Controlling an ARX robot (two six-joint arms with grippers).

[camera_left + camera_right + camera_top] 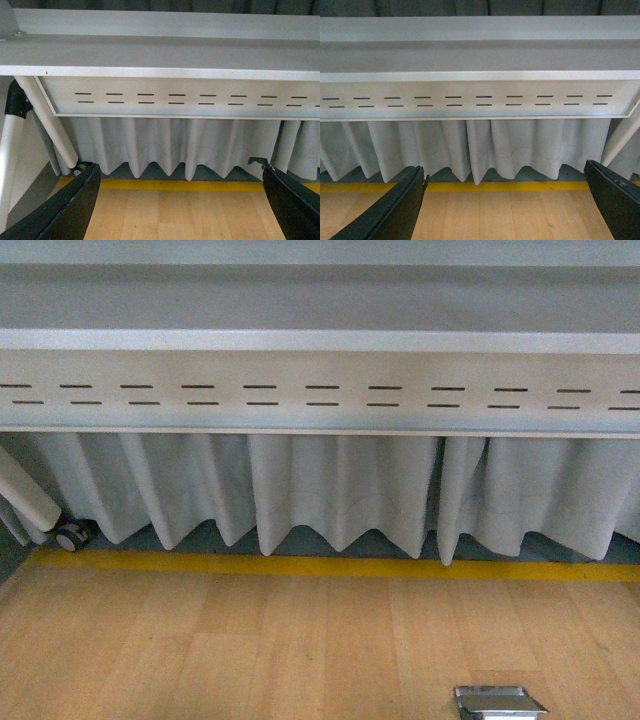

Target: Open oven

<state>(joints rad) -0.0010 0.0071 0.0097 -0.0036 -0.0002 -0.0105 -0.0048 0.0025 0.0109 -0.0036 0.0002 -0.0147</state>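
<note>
So the oven isn't showing in any of the three views. They all look low at a grey table (320, 340) with a slotted front panel (320, 395). The left gripper (176, 165) and right gripper (505, 167) both have their black fingers spread wide, released. Under the table hangs a pleated white curtain (340, 490), then there's a yellow floor line (300, 565), wood floor (250, 650), and a caster (70, 535) far left
</note>
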